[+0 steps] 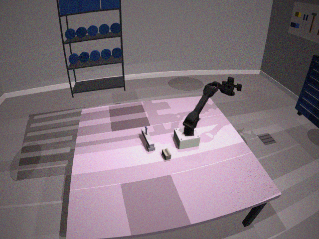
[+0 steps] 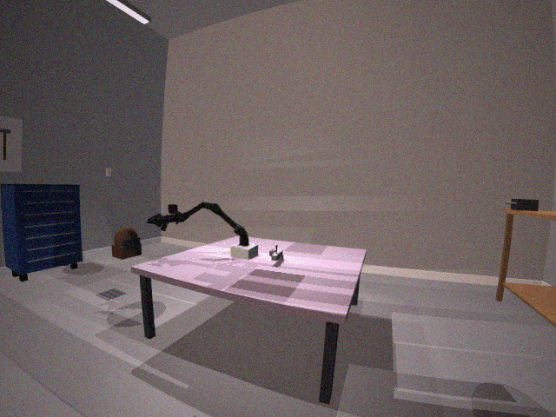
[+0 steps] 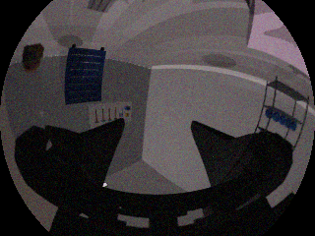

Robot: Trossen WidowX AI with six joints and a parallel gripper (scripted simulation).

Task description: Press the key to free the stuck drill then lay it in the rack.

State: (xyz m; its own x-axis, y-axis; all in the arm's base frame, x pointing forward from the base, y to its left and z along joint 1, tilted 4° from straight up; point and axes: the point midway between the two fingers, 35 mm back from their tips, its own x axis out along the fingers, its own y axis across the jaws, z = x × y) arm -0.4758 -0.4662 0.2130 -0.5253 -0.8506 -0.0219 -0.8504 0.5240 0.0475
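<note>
A long, narrow grey fixture (image 1: 147, 139) (image 2: 278, 257) stands on the table, left of the arm's base in the top view. A thin dark upright piece with a bluish top (image 1: 146, 130) rises at its far end. A stepped grey part (image 1: 150, 147) is at its near end. The views are too small to tell which part is the key and which the drill. A small beige block with a groove (image 1: 166, 154), apparently the rack, sits to the right of the fixture's near end. My gripper (image 1: 237, 90) (image 2: 155, 223) (image 3: 157, 123) is open and empty, raised high and pointing away from these things.
The arm's pale box base (image 1: 189, 142) (image 2: 243, 251) stands on the pink table (image 1: 154, 200) (image 2: 179, 271), near the fixture and the block. A shelf unit with blue round items and a blue drawer cabinet (image 2: 49, 228) (image 3: 85, 76) stand off the table.
</note>
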